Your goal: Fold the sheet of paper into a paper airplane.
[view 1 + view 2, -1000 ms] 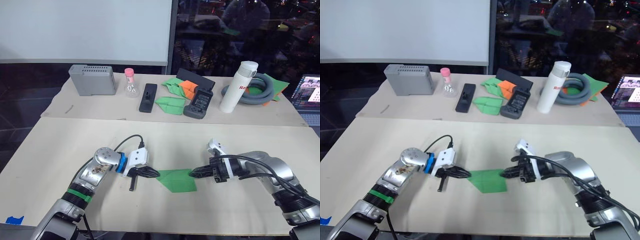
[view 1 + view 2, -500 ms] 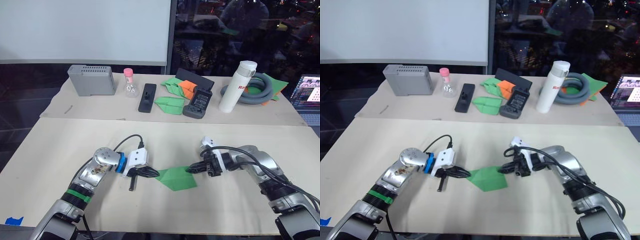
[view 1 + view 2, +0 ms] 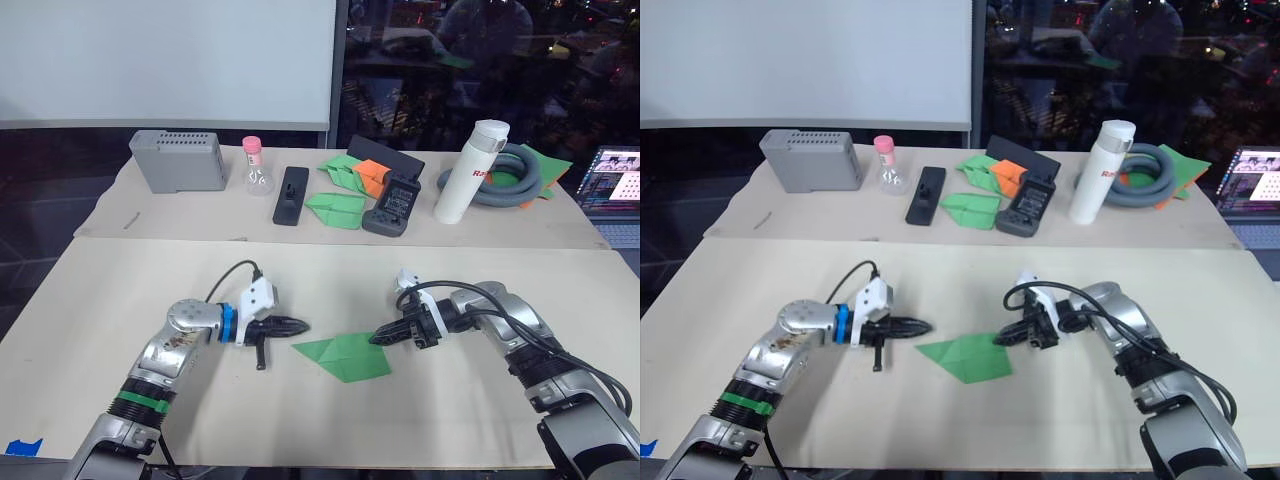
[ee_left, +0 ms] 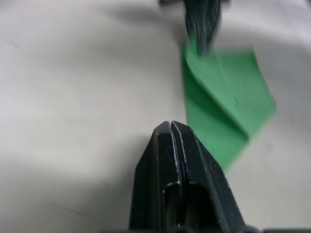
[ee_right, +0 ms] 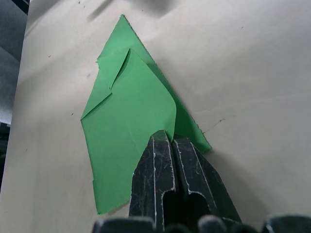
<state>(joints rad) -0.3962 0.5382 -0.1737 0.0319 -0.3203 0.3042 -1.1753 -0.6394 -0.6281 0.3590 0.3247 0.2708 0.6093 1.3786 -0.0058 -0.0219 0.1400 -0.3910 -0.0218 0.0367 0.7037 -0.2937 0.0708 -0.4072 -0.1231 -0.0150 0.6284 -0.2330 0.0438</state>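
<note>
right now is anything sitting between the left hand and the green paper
Nothing visible does. The left hand points at the folded sheet of paper across a short stretch of bare table. The right hand is at the paper's far edge, not in between.

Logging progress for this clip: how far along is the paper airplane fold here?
Partway. The green paper already lies on the table as a pointed wedge with layered triangular flaps, so the early folds look done. In hand: the right end effector is shut on the paper's edge. The left end effector is shut and apart from the paper's tip. Left, judging by its flat shape: the last folds.
</note>
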